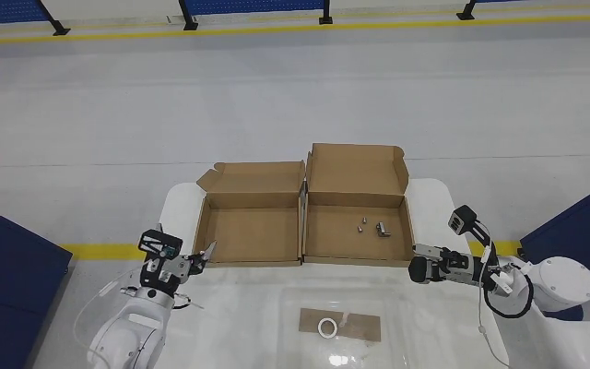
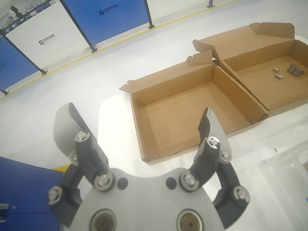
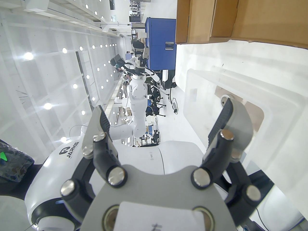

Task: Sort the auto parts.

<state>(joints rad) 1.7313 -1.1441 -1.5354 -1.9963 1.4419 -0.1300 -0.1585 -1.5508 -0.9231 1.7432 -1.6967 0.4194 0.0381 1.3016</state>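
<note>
Two open cardboard boxes stand side by side on the white table. The left box (image 1: 249,232) (image 2: 182,106) has nothing in it. The right box (image 1: 358,231) (image 2: 269,82) holds a metal bracket (image 1: 383,229) (image 2: 295,70) and two small bolts (image 1: 361,222) (image 2: 277,72). A white ring (image 1: 327,327) lies on a cardboard sheet inside a clear tray (image 1: 277,318) near the front. My left gripper (image 1: 205,255) (image 2: 142,123) hangs open just outside the left box's front left corner. My right gripper (image 1: 415,267) (image 3: 163,118) is open by the right box's front right corner, holding nothing.
The clear tray's rim (image 3: 240,78) lies close under my right gripper. Blue and white partition panels (image 2: 101,17) and a yellow floor line (image 1: 295,28) stand beyond the table. A blue cabinet (image 1: 28,267) sits at the left side of the table.
</note>
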